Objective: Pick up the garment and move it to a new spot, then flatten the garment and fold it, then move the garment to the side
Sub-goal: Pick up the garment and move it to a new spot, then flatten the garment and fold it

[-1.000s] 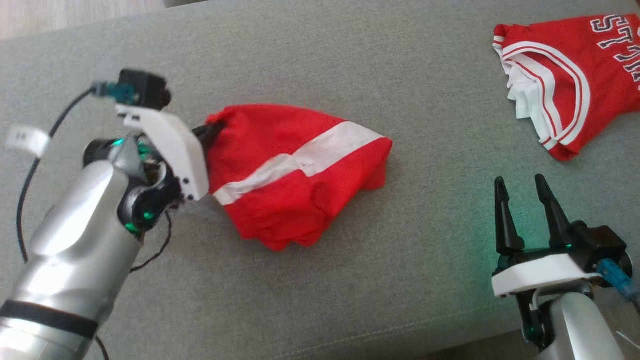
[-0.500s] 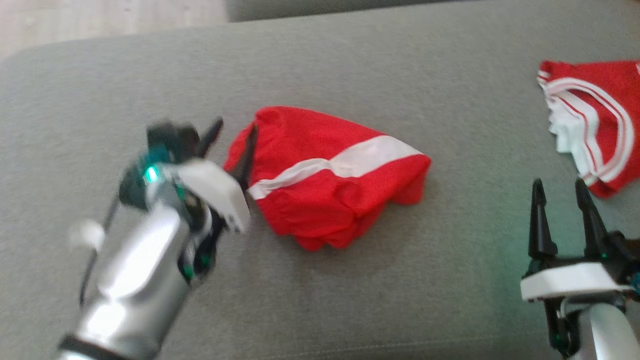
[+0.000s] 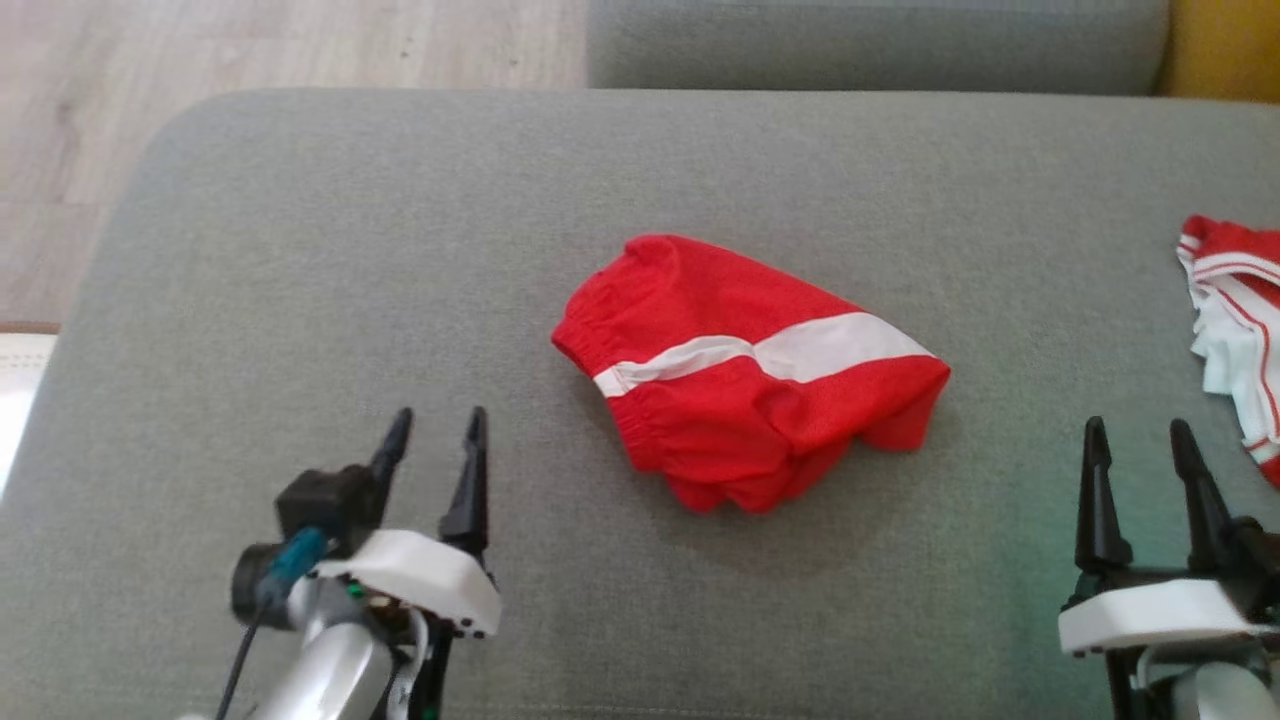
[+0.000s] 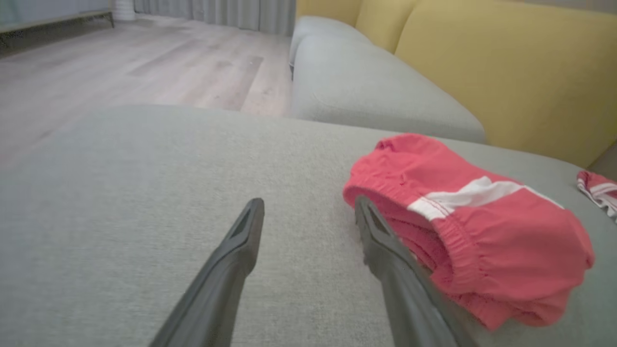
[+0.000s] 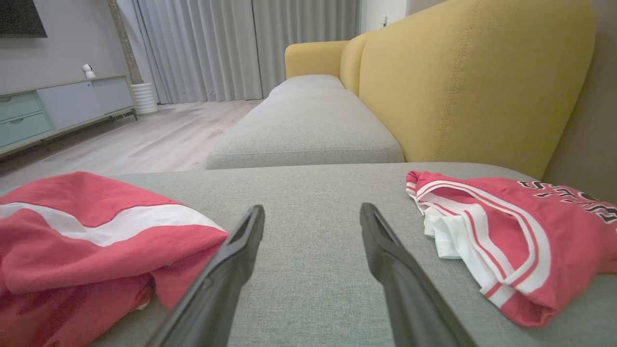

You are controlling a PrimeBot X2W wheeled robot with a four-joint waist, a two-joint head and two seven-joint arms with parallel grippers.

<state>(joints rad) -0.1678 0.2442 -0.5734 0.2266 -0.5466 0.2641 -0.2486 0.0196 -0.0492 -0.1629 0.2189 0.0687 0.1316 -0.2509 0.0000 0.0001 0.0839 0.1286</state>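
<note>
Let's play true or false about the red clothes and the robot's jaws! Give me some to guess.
The shorts lie on the grey cushion. True.
The left jaws grip the shorts. False: they stand open, apart from the shorts, holding nothing.
The shorts have a white stripe. True.
The jersey lies on top of the shorts. False: it lies apart from them, off to the right.
The right jaws stand open. True.
</note>
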